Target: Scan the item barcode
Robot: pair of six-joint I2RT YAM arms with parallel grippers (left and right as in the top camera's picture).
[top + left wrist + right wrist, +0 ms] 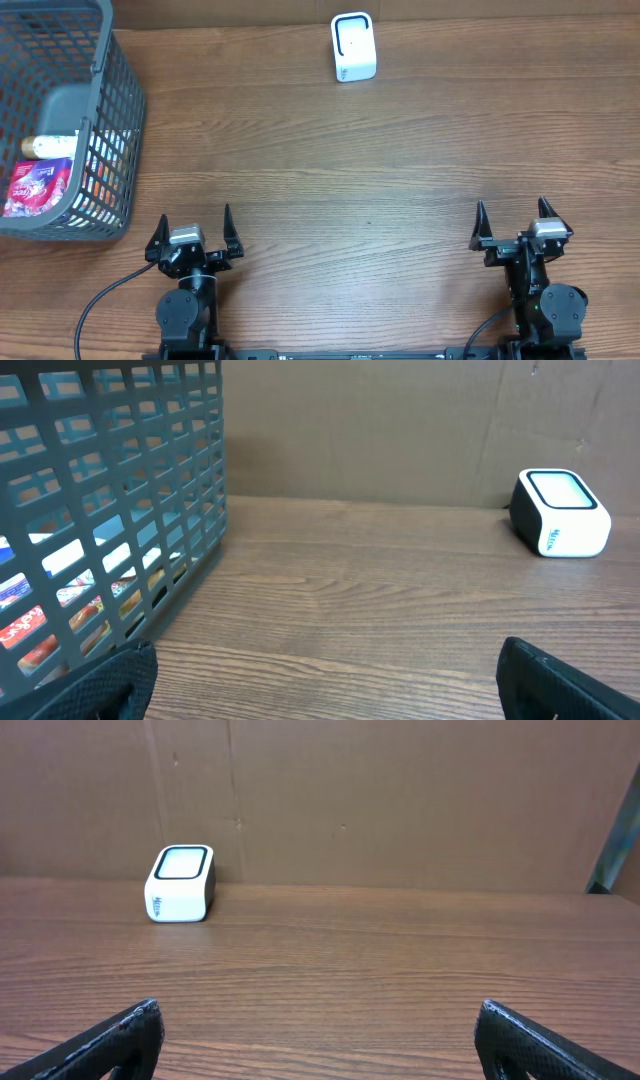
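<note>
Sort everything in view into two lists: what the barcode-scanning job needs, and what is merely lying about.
Needed for the job:
white scanner
grey basket
purple packet inside it
left gripper and right gripper, both open

Merely there:
wooden table
cardboard backdrop

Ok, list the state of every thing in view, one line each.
left gripper, jaws open, empty.
right gripper, jaws open, empty.
basket, upright at the table's left, items inside.
pink packet, lying in the basket, not yet picked up.
scanner, standing at the far edge, nothing in front of it.
</note>
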